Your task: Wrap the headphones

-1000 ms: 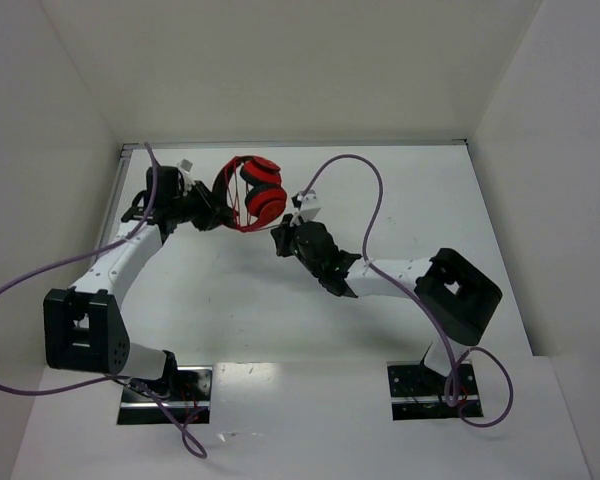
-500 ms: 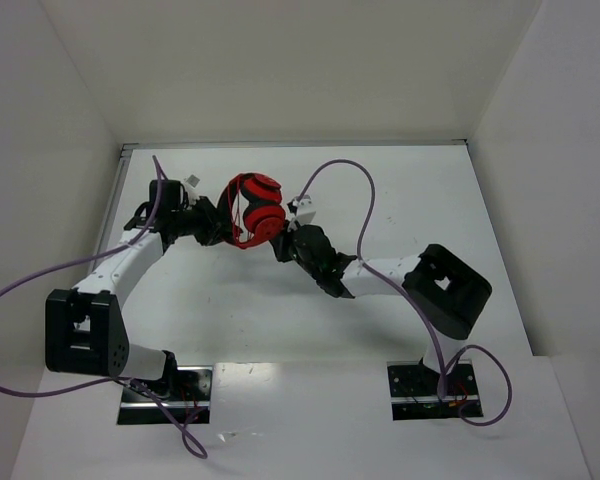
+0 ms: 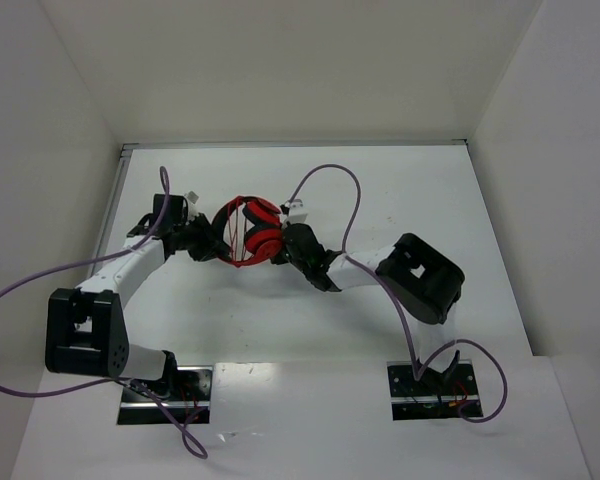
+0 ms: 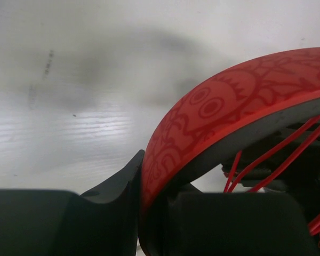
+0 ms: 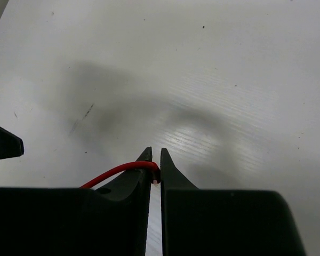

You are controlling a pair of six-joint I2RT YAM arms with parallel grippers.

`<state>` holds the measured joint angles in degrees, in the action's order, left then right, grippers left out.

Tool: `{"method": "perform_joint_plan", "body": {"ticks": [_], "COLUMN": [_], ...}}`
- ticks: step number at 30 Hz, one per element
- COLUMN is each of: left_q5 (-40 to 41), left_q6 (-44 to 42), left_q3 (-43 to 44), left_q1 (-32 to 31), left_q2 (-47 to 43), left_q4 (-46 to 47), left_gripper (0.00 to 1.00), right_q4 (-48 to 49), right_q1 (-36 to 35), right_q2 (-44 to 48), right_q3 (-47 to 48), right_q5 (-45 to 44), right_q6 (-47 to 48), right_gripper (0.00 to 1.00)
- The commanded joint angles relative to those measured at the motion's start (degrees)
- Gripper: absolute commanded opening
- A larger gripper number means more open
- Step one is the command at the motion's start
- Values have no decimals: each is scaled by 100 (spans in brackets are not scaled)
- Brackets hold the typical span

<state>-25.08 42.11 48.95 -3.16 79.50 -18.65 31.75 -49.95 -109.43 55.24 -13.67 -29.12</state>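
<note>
1. The headphones (image 3: 250, 232) are hanging between the two arms, over the far-left part of the desk (image 3: 400, 200). I cannot tell whether they are touching it.
2. The left end effector (image 3: 217, 241) is clamping the patterned headband (image 4: 229, 106), with its jaws closed on it.
3. The right end effector (image 5: 155, 159) is pinching the thin red cable (image 5: 117, 171), its jaws nearly meeting around it.
4. Progress, as I am judging it: the winding is well under way. Several red strands are already crossing the gap between the headband and the ear cups. A free run of cable is leading into the right jaws, so at least that length is waiting to be wound and its end tucked in.
5. Count: one pair of headphones, one cable, two end effectors, and two purple robot leads (image 3: 345, 215).
</note>
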Motion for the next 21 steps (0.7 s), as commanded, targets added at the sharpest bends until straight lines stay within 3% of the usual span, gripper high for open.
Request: {"method": "perform_joint_plan", "body": {"ticks": [1,12,21], "left_q5": [318,679,1997], "left_q6": [-554,-1697,-2004], "left_q3": [97,651,1204], "left_q1": [35,-149,-379], "left_q2": [3,1145,1830], "left_q4": [-58,-200,-446], "left_gripper": [0,0,0], "right_q4": [191,-124,-283], "right_q1": [276,653,768], "right_q2": [-158,-606,-501], "right_q3": [232,338,268], "right_q5": [-101,286,-56], "right_q6": [-137,-190,-550], "right_gripper": [1,4,5]}}
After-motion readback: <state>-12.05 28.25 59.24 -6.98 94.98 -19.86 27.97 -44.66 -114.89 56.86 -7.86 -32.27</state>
